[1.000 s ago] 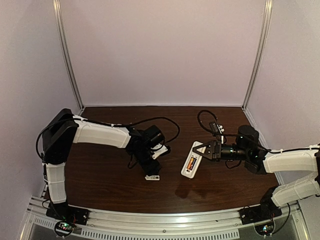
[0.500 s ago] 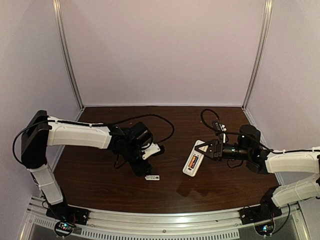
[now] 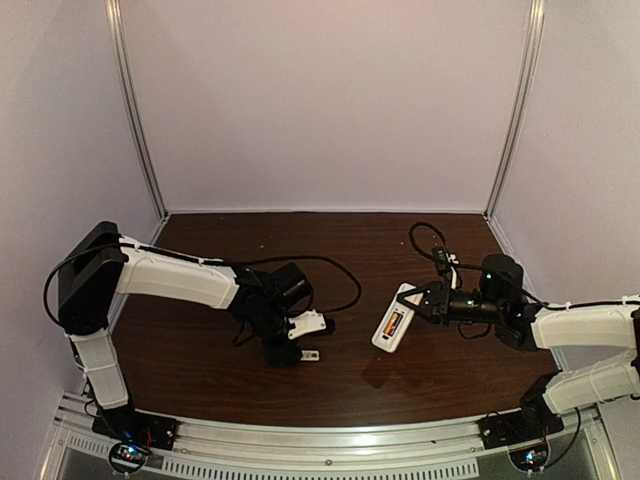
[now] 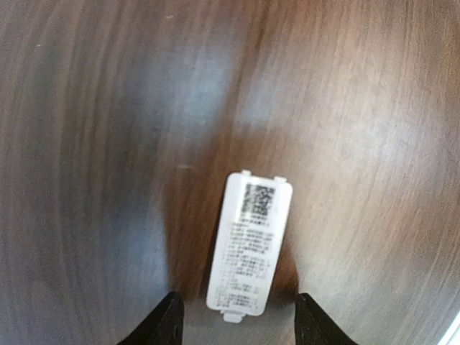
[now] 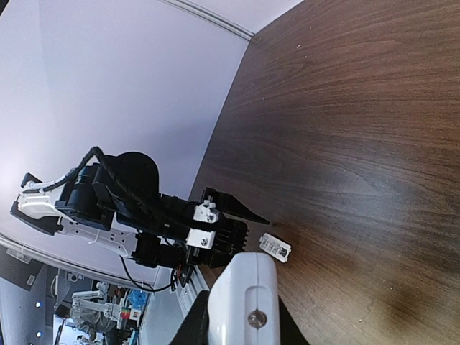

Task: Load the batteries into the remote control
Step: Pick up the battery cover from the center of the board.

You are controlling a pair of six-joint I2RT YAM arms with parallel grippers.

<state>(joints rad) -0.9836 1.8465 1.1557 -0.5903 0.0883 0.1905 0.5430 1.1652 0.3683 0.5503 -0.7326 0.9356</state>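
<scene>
I should drop the open, empty left gripper (image 4: 237,320) squarely astride the cover (image 4: 249,243) while the right gripper (image 3: 420,303) clamps the remote (image 3: 394,323).

White labelled cover (image 4: 249,248), seemingly lying flat, on wooden table (image 4: 359,108).

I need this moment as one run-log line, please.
left gripper: open over battery cover | right gripper: holds remote control, orange battery inside
</scene>
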